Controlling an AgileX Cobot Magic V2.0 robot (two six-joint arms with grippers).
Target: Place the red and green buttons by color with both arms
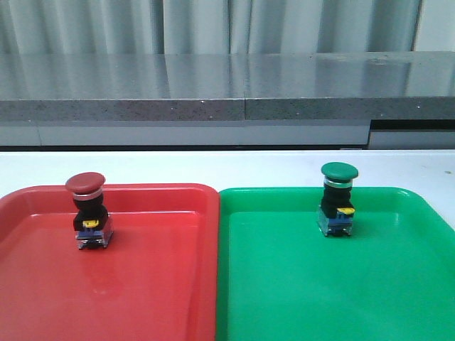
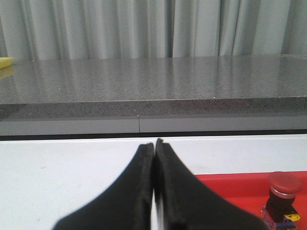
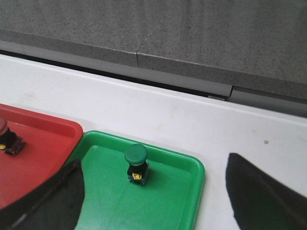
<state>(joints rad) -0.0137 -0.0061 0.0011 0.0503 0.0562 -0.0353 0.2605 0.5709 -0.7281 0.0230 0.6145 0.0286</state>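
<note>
Buttons, front view: red button [image 1: 88, 213] stands upright in the red tray [image 1: 156, 284], toward the tray's far left corner, dark-red cap up, yellow tab and bluish base at the bottom. Green button [image 1: 338, 200] stands upright in the green tray [image 1: 298, 298], near that tray's far edge, right of its middle. The two trays sit side by side on the white table [image 1: 213, 167], red on the left, green on the right, long edges just beside each other. No arm shows in this view.

Left wrist view: left gripper [image 2: 154, 146] has its two black fingers pressed together, nothing between them. It hangs over bare white table, beside the red tray [image 2: 230, 184]. The red button [image 2: 283, 196] stands in that tray, apart from the fingers.

Right wrist view: right gripper [image 3: 153, 196] is spread wide, one finger at each side, holding nothing. The green button [image 3: 136, 163] stands upright near the far edge of the green tray [image 3: 187, 191], touching neither finger. The red button [image 3: 7, 139] is partly cut off at the picture's edge, in the red tray [image 3: 48, 139].
</note>
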